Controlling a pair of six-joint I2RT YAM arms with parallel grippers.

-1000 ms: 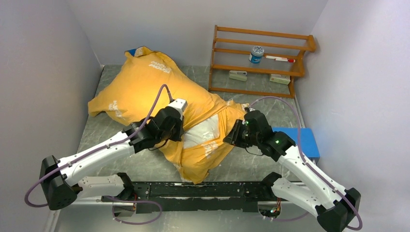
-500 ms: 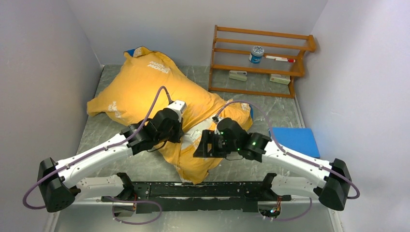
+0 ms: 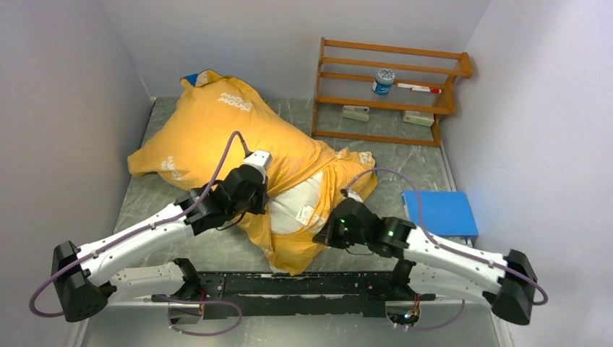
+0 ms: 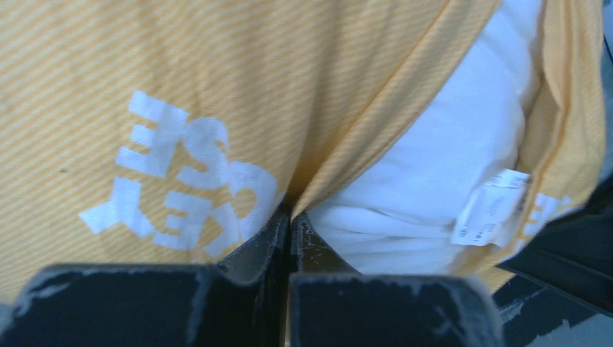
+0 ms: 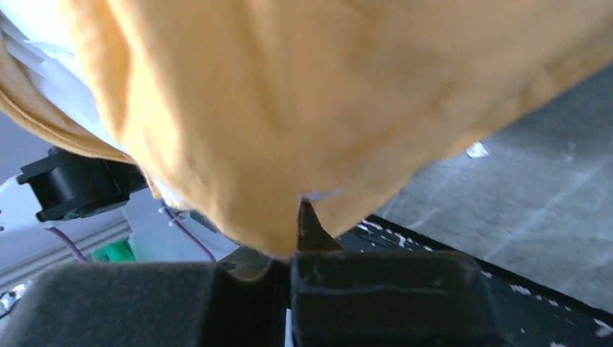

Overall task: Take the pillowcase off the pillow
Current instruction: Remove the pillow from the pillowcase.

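Observation:
The pillowcase [image 3: 217, 134] lies yellow-orange side up with white lettering, running from the back left to the front middle. The white pillow [image 3: 298, 201] shows through its open end. My left gripper [image 3: 262, 206] is shut on the left edge of the opening. In the left wrist view the gripper [image 4: 289, 215] pinches the yellow hem of the pillowcase [image 4: 217, 87] next to the pillow [image 4: 434, 173] and its label [image 4: 491, 215]. My right gripper [image 3: 322, 235] is shut on the opening's near right part. In the right wrist view the gripper [image 5: 298, 213] holds a bunched fold of the pillowcase [image 5: 325, 94].
A wooden rack [image 3: 390, 108] stands at the back right with a jar [image 3: 384, 81] and a marker [image 3: 418, 88] on it. A flat blue pad [image 3: 439, 213] lies at the right. The black front rail [image 3: 303, 283] runs below the pillowcase's end.
My right arm swung left across the opening, then drew back toward the near edge with yellow fabric in its jaws. More white pillow shows. My left gripper shifted slightly left.

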